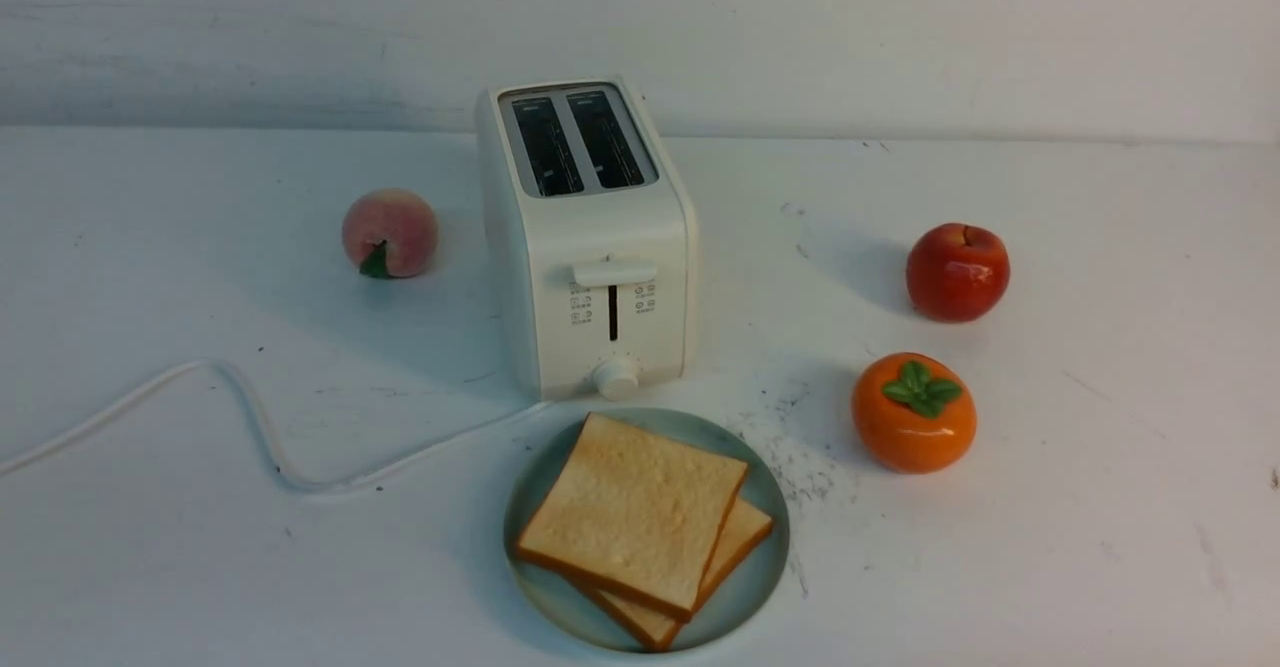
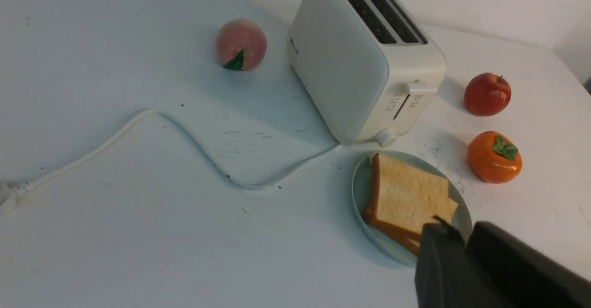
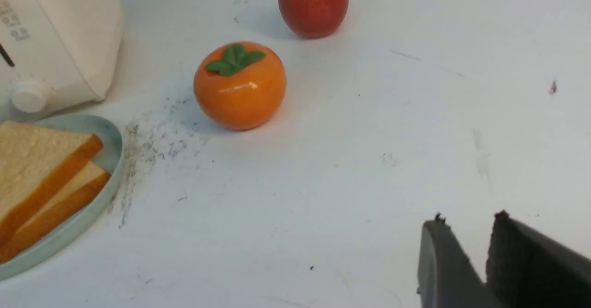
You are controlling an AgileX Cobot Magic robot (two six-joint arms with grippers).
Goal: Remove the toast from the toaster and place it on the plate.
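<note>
The cream-white toaster (image 1: 590, 247) stands at the table's middle, and both of its top slots look dark and empty. Directly in front of it lies the pale green plate (image 1: 748, 595) with two slices of toast (image 1: 635, 512) stacked flat on it, the upper one shifted over the lower. Neither gripper shows in the front view. In the left wrist view my left gripper (image 2: 465, 230) hovers by the plate's (image 2: 362, 192) near rim, its fingers almost together with nothing between them. In the right wrist view my right gripper (image 3: 467, 220) is open and empty over bare table, to the right of the plate (image 3: 110, 138).
A peach (image 1: 390, 232) lies left of the toaster. A red apple (image 1: 957, 272) and an orange persimmon (image 1: 913, 412) sit to its right. The toaster's white cord (image 1: 250, 407) snakes over the left half of the table. A wall closes the back.
</note>
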